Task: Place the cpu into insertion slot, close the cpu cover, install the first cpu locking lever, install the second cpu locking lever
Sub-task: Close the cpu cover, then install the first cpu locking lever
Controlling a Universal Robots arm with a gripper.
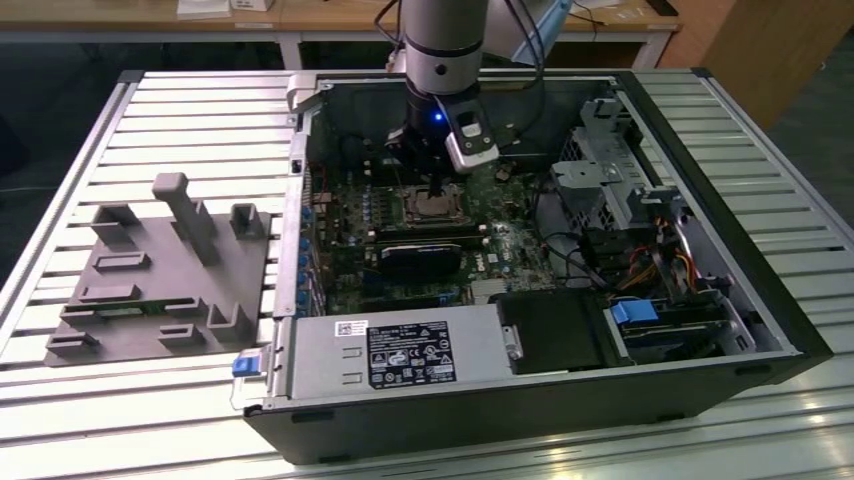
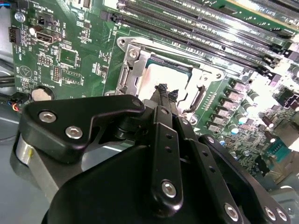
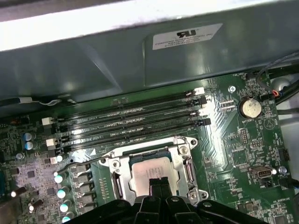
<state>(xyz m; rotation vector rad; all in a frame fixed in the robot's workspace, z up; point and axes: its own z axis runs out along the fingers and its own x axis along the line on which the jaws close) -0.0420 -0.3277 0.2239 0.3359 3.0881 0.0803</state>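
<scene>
We see the arm reaching straight down into an open computer case [image 1: 561,410] that lies on its side on a slatted metal table [image 1: 120,430]. The gripper [image 1: 431,180] hangs low over the motherboard [image 1: 347,240], right above the processor socket.

In both wrist views the cpu [image 3: 140,175] is already seated in the insertion slot [image 3: 149,155], its dull silver top facing up. The cpu cover [image 3: 184,163] lies down flat around it, and the chip shows through the cover's square window. A thin wire locking lever [image 3: 86,160] runs out from 1 side of the socket towards a row of capacitors; we cannot tell whether it is latched.

The 2 black fingertips [image 2: 161,88] stand together with barely a sliver between them, and they clamp nothing. They sit just over the edge of the cpu's metal top; whether they actually touch it we cannot tell.

Beyond the socket, the first wrist view shows 4 long black memory slots [image 3: 131,119] running side by side, and a round coin battery [image 3: 250,108] off to one side of them.

In the exterior view a black heatsink block [image 1: 420,258] sits on the board just on the near side of the socket, and a grey power supply [image 1: 387,355] fills the case's near edge. On the exterior view's left, well apart from the case, a grey moulded fixture [image 1: 160,275] rests on the table.
</scene>
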